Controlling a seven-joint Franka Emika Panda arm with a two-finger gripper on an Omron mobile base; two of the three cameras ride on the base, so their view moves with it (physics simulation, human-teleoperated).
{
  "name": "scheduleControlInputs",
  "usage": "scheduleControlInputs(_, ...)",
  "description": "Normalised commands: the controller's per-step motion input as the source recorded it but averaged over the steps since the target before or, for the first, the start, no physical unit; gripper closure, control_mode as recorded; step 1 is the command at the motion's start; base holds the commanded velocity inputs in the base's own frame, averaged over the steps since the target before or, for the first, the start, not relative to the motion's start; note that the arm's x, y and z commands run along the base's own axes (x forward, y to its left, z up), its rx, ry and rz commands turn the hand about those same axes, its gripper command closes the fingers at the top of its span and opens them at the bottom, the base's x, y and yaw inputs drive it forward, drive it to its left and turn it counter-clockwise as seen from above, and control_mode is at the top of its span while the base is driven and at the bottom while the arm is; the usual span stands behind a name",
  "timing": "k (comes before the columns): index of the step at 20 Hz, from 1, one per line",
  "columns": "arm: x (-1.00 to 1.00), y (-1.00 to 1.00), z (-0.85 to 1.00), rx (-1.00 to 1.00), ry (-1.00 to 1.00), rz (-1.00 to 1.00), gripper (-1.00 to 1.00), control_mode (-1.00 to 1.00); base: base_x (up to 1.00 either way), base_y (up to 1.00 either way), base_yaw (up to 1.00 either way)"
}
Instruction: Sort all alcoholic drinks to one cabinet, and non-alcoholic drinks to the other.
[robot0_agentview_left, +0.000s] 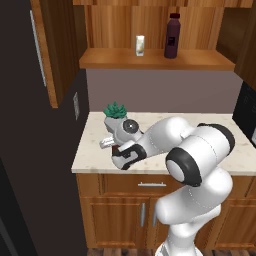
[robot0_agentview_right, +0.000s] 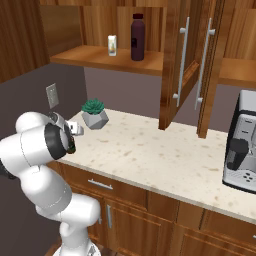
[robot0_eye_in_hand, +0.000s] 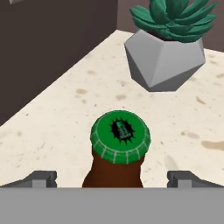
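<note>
A brown beer bottle (robot0_eye_in_hand: 117, 148) with a green cap stands upright on the counter, seen from above in the hand view. My gripper (robot0_eye_in_hand: 112, 178) is open, one fingertip (robot0_eye_in_hand: 41, 178) on each side of the bottle and clear of it. From the left base view the gripper (robot0_agentview_left: 113, 145) hangs low over the counter's left end, beside the plant. On the open upper cabinet shelf stand a small white carton (robot0_agentview_left: 140, 45) (robot0_agentview_right: 112, 45) and a tall dark purple bottle (robot0_agentview_left: 172, 36) (robot0_agentview_right: 137, 30).
A green succulent in a grey faceted pot (robot0_eye_in_hand: 166, 48) (robot0_agentview_left: 115, 112) (robot0_agentview_right: 94, 113) sits just behind the bottle. A dark tall unit borders the counter (robot0_agentview_right: 150, 155) on the left. Open cabinet doors (robot0_agentview_right: 185, 65) hang mid-counter, and a coffee machine (robot0_agentview_right: 242, 145) stands at the right.
</note>
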Motion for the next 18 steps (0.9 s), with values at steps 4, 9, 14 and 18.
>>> scheduleControlInputs(4,0.0,0.0,-0.04,0.0,-0.02,0.0,-1.0,-1.0,0.0,0.0,0.0)
scheduleControlInputs(9,0.0,0.0,-0.01,0.0,-0.01,0.0,-1.0,-1.0,0.0,0.0,0.0)
scheduleControlInputs(14,0.0,0.01,0.0,0.0,-0.04,0.0,-1.0,-1.0,0.0,0.0,0.0)
scheduleControlInputs(18,0.0,0.0,0.0,0.0,-0.03,0.0,-1.0,-1.0,0.0,0.0,0.0)
